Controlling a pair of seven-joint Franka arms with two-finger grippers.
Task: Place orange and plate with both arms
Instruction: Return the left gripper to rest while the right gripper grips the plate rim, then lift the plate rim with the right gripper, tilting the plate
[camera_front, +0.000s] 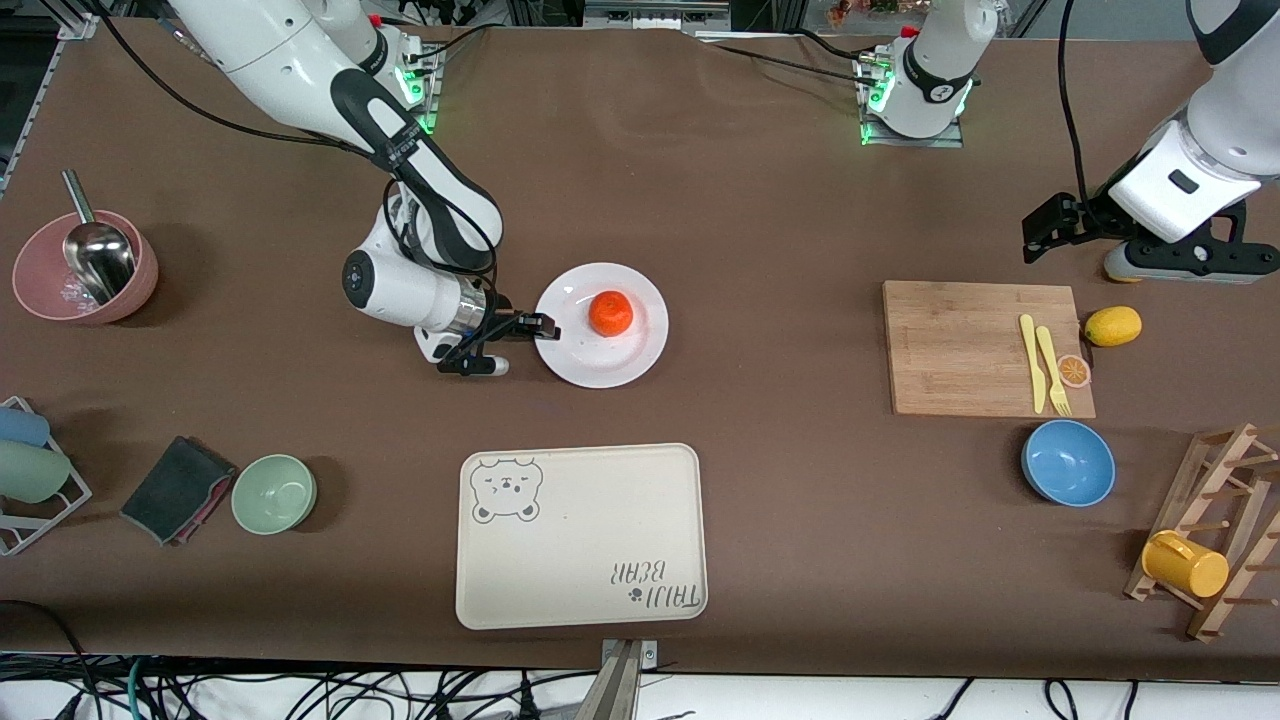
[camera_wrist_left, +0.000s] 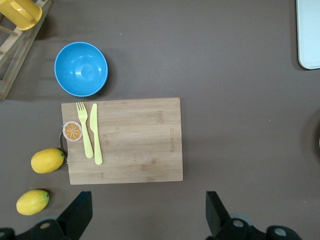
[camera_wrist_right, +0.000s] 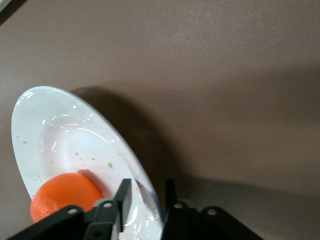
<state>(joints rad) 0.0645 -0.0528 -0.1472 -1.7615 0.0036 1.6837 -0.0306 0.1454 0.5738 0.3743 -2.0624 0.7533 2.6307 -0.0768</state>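
Note:
The white plate (camera_front: 640, 350) lies mid-table, nearer the right arm's end, with the orange (camera_front: 610, 313) resting on it. My right gripper (camera_front: 545, 328) lies low at the plate's edge. In the right wrist view its jaws (camera_wrist_right: 147, 195) are closing on the plate's rim (camera_wrist_right: 145, 187), one finger over the plate and one outside it, with the orange (camera_wrist_right: 62, 195) close by. My left gripper (camera_front: 1180, 265) waits open above the table, over a spot between the cutting board (camera_front: 985, 348) and the arm bases. The left wrist view shows nothing between its fingers (camera_wrist_left: 148, 212).
A cream bear-print tray (camera_front: 580, 535) lies nearer the camera than the plate. The cutting board carries a yellow knife and fork (camera_front: 1045, 360) and an orange slice; a lemon (camera_front: 1113, 325) and a blue bowl (camera_front: 1068, 462) are beside it. A green bowl (camera_front: 274, 493) and a pink bowl (camera_front: 85, 268) sit at the right arm's end.

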